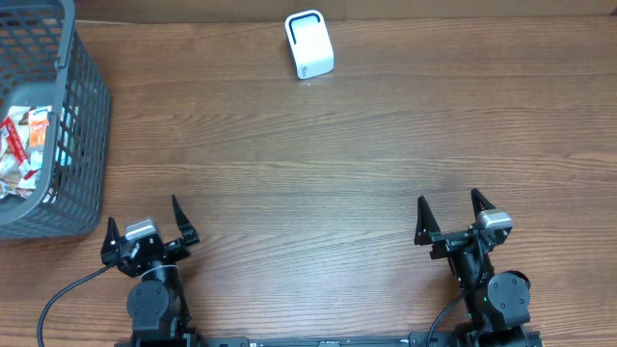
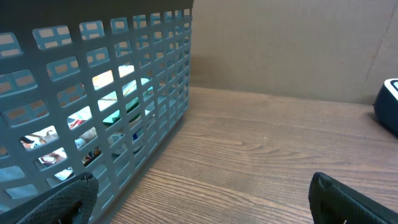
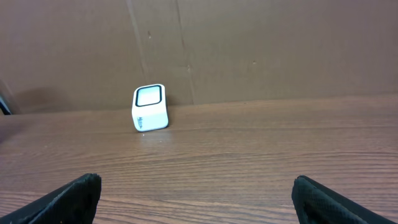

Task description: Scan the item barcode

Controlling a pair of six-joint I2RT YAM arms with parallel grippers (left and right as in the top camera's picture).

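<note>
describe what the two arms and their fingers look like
The left arm and right arm are black, with round joint housings. The left gripper and right gripper each have two black, pointed, tapering fingers and a small silver-grey block on top. A black cable curves away from the left arm. No markings are readable.

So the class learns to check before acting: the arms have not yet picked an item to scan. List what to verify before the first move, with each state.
1. Left gripper open, holding nothing: ok.
2. Right gripper open, holding nothing: ok.
3. Packets lie in the basket, open from above: ok.
4. Scanner upright at the far edge of the table, window facing up: ok.
5. Barcode side of any packet showing: cannot tell.
6. Scanner switched on: cannot tell.
</note>
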